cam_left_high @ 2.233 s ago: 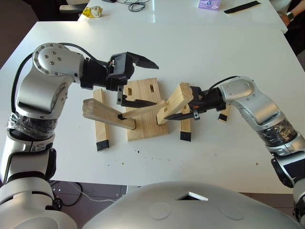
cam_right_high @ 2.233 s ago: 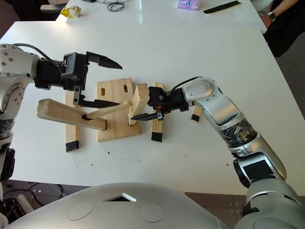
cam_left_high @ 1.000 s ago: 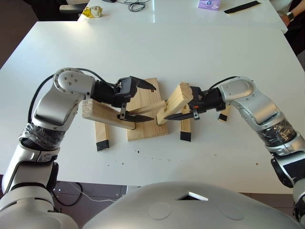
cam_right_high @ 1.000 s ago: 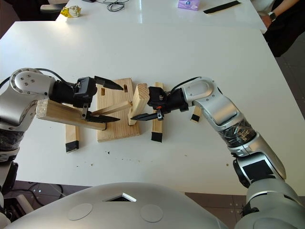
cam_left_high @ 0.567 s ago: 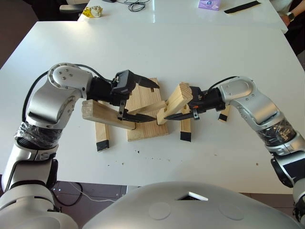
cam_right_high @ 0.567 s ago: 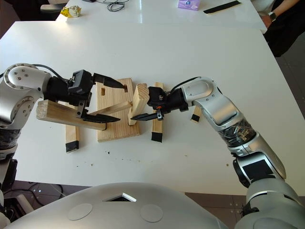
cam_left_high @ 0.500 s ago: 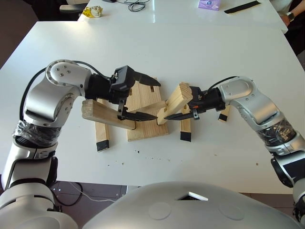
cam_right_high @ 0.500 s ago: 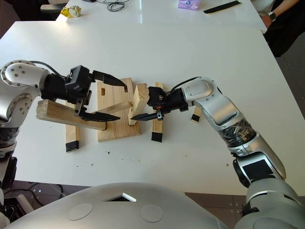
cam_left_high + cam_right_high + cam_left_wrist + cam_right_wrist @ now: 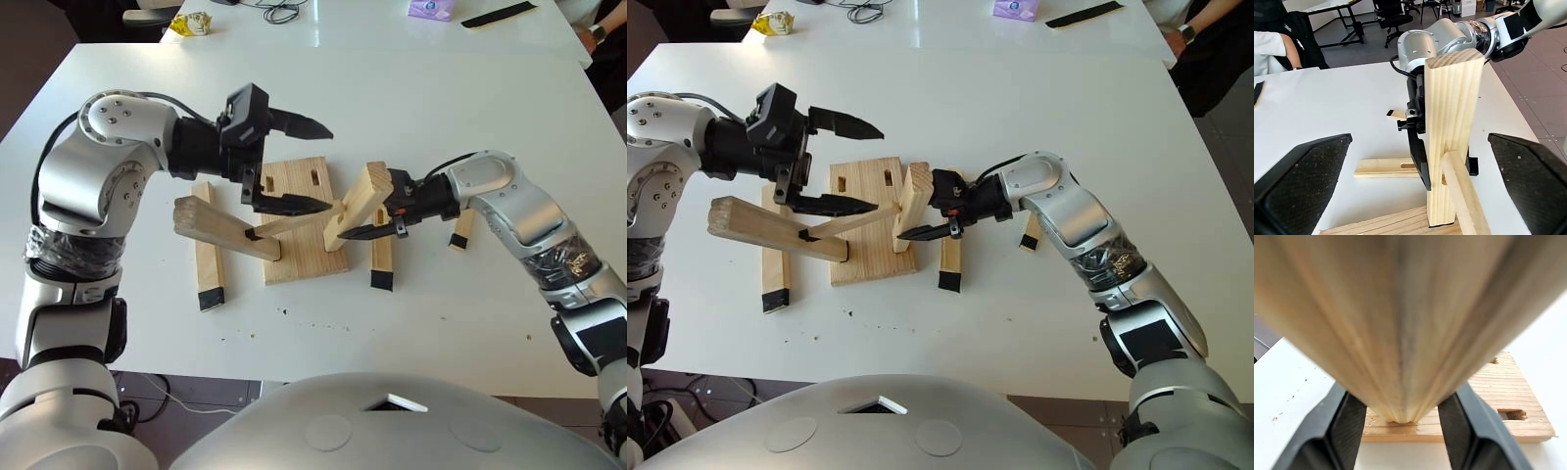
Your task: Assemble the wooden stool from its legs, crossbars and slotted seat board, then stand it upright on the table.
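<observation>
Your right claw [image 9: 349, 223] is clamped on a wooden leg [image 9: 365, 194], with its fingers [image 9: 1347, 428] pressed against two opposite faces. That leg stands tilted, its lower end on the right edge of the seat board [image 9: 302, 257], which lies flat on the bench [image 9: 441, 108] with two slots showing near its far edge. A crossbar [image 9: 294, 223] slants from this leg down to a second leg [image 9: 217, 228], which stands up from the board's left side.

Your left claw [image 9: 331, 166] hangs wide open over the board, one finger high and the other low just above the crossbar. From its wrist view the crossbar sits between the pads, apart from both.

Your right arm comes in from the right, elbow bent, forearm low and level. Your left arm has its elbow raised, with the forearm pointing across toward the held leg.

You cannot tell from the head views whether the low left finger touches the crossbar. The right claw's far finger is hidden behind the leg.

Three loose legs [image 9: 382, 257] with black ends lie flat on the bench. One is under the second leg, one is below the right claw, and one is partly covered by the right forearm.

Behind the bench stands another white table [image 9: 372, 24] carrying a yellow packet [image 9: 191, 22], cables [image 9: 279, 12] and a purple pack [image 9: 431, 9]. Office chairs [image 9: 1393, 19] stand on a grey floor.
</observation>
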